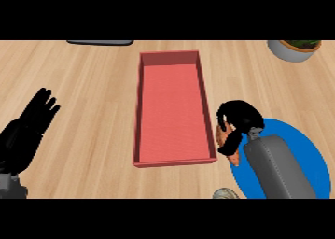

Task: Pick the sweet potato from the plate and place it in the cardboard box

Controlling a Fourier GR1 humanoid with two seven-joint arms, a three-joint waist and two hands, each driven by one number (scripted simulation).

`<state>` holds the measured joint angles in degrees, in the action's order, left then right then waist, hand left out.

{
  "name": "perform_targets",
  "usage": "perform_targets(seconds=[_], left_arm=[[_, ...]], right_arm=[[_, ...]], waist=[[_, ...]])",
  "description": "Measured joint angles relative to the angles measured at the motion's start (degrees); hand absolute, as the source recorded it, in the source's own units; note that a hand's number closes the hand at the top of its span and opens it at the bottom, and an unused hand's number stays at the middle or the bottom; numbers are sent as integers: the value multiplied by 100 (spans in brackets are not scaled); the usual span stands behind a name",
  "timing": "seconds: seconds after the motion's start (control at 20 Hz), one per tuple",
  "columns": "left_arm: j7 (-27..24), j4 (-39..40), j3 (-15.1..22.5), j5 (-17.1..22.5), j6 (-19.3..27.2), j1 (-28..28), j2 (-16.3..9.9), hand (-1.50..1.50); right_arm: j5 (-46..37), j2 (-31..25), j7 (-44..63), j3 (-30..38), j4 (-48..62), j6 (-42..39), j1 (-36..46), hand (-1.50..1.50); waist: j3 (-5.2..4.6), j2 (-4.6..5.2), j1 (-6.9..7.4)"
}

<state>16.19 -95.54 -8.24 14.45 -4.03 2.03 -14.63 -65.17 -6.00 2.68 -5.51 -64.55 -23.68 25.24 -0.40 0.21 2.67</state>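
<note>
An orange sweet potato is held up just past the left rim of a blue plate at the lower right. My right hand holds it with fingers curled round it, hiding most of it. The long red box stands open in the middle of the counter, just left of the plate, with nothing inside. My left hand rests open at the left edge, fingers pointing up.
A white pot with a plant stands at the top right corner. A dark flat object shows at the top edge. A small round grey object peeks in at the bottom, below the plate. Bare wooden counter lies between box and left hand.
</note>
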Motion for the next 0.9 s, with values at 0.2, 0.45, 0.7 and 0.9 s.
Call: perform_targets(seconds=[0.2, 0.45, 0.7, 0.9], left_arm=[[24, 29, 90, 11, -70, 83, 13, 0], [59, 89, 262, -4, -159, 254, 53, 0], [100, 158, 459, -39, -235, 482, 112, 0], [113, 245, 552, -79, -250, 617, 154, 0]], right_arm=[[-84, 368, 1452, 108, 34, 398, 427, 150], [-157, 525, 3181, -28, 53, 904, 1257, 150], [-262, 578, 4763, -406, 138, 1332, 2322, 150], [-478, 574, 5668, -682, 297, 1577, 3226, 150]], waist=[[7, 27, 208], [11, 55, 528], [5, 74, 824], [-7, 83, 948]])
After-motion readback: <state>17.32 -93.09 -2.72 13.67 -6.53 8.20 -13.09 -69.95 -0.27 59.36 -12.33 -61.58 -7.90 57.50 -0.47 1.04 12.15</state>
